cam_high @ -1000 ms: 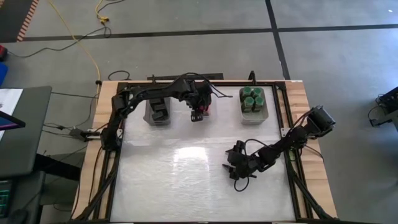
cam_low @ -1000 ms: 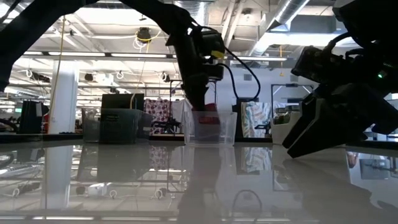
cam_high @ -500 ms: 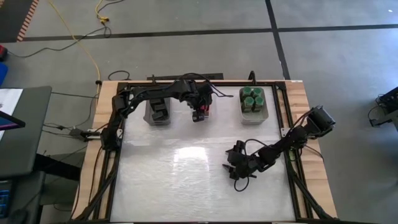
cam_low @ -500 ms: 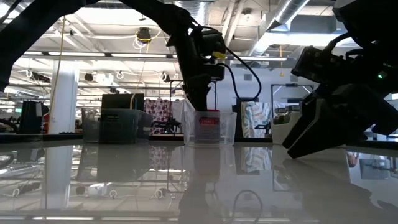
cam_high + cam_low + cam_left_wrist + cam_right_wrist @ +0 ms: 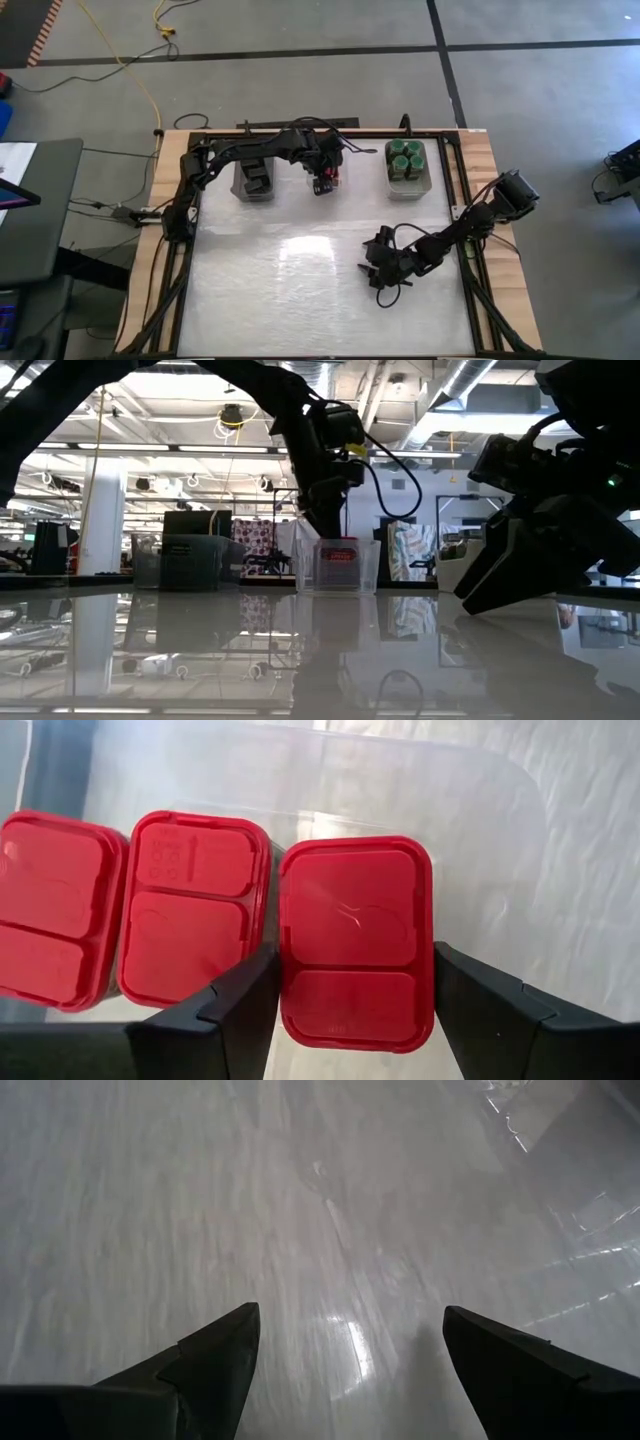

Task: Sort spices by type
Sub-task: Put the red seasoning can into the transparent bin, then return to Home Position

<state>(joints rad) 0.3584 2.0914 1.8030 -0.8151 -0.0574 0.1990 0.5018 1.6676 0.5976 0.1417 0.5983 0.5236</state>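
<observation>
Three red spice boxes stand side by side in a clear middle bin (image 5: 430,780) at the table's far side. My left gripper (image 5: 352,1005) reaches down into this bin, shut on the red box (image 5: 355,945) nearest the bin's end wall. The other two red boxes (image 5: 190,915) sit next to it. In the low view the held box (image 5: 338,552) shows inside the bin (image 5: 372,572). My right gripper (image 5: 375,272) waits open over the bare table at mid right, with nothing between its fingers (image 5: 215,1355). My left gripper pinches the red box by its two opposite long sides (image 5: 285,970) between its two fingers. The fingers come from above, slanting steeply down. The box stands upright inside the bin, its lid level with the two boxes beside it.
A bin of black boxes (image 5: 255,180) stands at the far left. A bin of green-lidded jars (image 5: 407,163) stands at the far right. The shiny table sheet (image 5: 300,280) spreads out in front of the bins.
My left gripper has kept the red box down in the bin, beside the other two. The wrist has rolled a little as it did so.
</observation>
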